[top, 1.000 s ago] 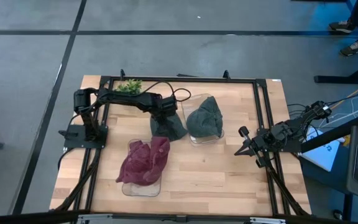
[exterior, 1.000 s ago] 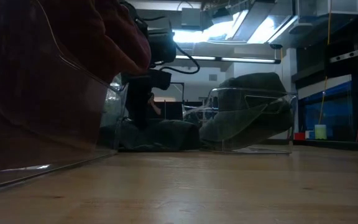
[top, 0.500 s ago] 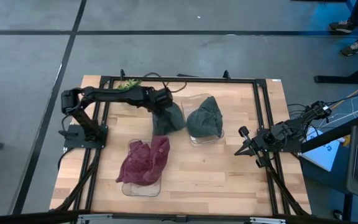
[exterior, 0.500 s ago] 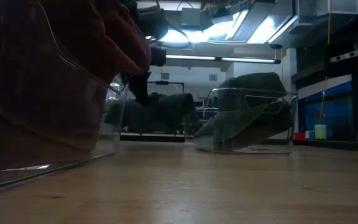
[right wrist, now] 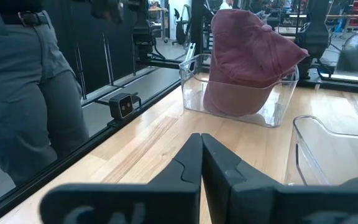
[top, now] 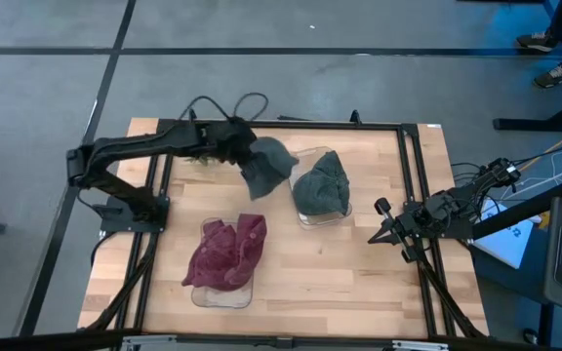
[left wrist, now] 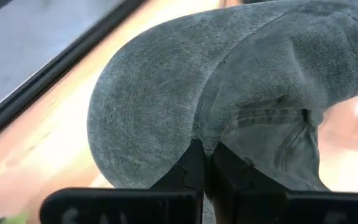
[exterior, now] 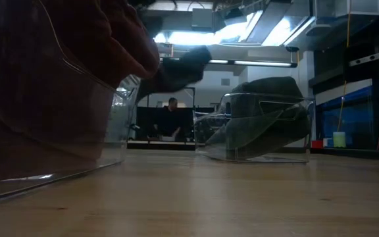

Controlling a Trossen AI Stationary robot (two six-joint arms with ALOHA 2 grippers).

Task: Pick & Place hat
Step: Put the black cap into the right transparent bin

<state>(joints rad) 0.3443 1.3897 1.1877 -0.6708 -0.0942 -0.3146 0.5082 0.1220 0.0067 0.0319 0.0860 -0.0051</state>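
The left gripper [top: 245, 153] is seen near the far edge of the wooden table [top: 359, 273], its fingers [left wrist: 191, 171] pinched onto a fold of a grey denim hat [top: 268, 164]. A second ago this hat lay on the table beneath the gripper; it has since been lifted clear and drawn back toward the far edge, and now hangs from the fingers above the surface. Nearer the front edge than the gripper, a maroon hat [top: 227, 251] is held in a clear plastic bin [top: 219, 292]. To the gripper's right, a second grey hat [top: 322, 185] is kept in another clear bin [top: 312, 218]. Well apart at the right edge, the right gripper [top: 382, 222] is parked with its fingers [right wrist: 191, 163] pressed together on nothing, unmoved.
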